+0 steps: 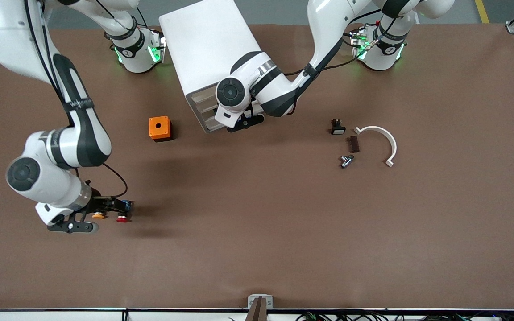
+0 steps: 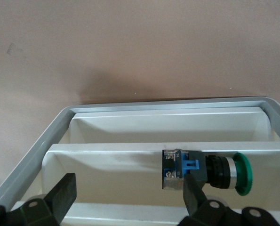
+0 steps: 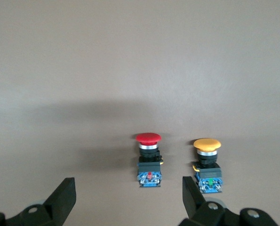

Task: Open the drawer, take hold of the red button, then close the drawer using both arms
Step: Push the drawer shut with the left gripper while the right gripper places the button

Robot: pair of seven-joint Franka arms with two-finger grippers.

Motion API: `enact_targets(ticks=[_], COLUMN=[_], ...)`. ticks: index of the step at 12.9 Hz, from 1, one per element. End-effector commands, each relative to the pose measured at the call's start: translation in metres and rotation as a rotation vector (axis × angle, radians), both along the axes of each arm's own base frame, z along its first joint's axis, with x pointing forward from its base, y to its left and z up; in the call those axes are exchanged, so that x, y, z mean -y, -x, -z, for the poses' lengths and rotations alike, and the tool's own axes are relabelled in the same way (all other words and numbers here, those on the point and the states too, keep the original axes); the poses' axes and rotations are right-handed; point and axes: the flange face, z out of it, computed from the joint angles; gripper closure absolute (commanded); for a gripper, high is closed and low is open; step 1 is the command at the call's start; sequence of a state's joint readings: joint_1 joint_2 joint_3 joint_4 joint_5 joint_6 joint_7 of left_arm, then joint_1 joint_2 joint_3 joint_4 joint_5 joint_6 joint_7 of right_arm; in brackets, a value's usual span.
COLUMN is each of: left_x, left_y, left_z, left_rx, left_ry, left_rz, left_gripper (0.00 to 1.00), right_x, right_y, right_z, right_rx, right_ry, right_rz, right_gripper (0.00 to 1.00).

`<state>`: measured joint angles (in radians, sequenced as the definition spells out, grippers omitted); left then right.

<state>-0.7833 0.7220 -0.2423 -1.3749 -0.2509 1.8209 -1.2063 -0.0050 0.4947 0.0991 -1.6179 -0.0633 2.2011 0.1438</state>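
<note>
Red button lies light and rigid on the counter; take its black body. Right gripper released over it, left gripper spread at the drawer.

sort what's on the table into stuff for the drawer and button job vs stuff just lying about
For the job: drawer, shut in the white cabinet; red button on the table; left gripper open at the drawer; right gripper open by the red button.

Lying about: yellow-orange button, green button in the drawer, orange box, white curved piece.

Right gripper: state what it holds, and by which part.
Nothing. The right gripper stands open over the red button, which rests on the table beside the yellow-orange button.
</note>
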Motion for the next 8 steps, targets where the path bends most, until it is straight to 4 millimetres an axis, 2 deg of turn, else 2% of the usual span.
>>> enact_targets(ticks=[1,4,7,8], left_x=[-0.031,-0.108,-0.195,-0.23], left_y=[-0.043,-0.128,-0.194,-0.214], left_z=[-0.03,-0.073,-0.128,-0.146], left_rx=[0.044,0.147,0.288,0.338], left_ry=[0.003,-0.008,-0.011,-0.013], left_rz=[-0.08,-0.185,-0.216,-0.208], left_gripper=[0.0,0.0,0.0,0.0], right_x=[-0.001,0.002,0.007,0.007], right_y=[0.019,0.034,0.057,0.066], right_z=[-0.063,-0.121,-0.183,-0.195], right_rx=[0.039,0.083,0.12,0.107], right_ry=[0.006,0.013,0.015,0.016], right_rz=[-0.004,0.008,0.041,0.06], right_gripper=[0.0,0.0,0.0,0.0])
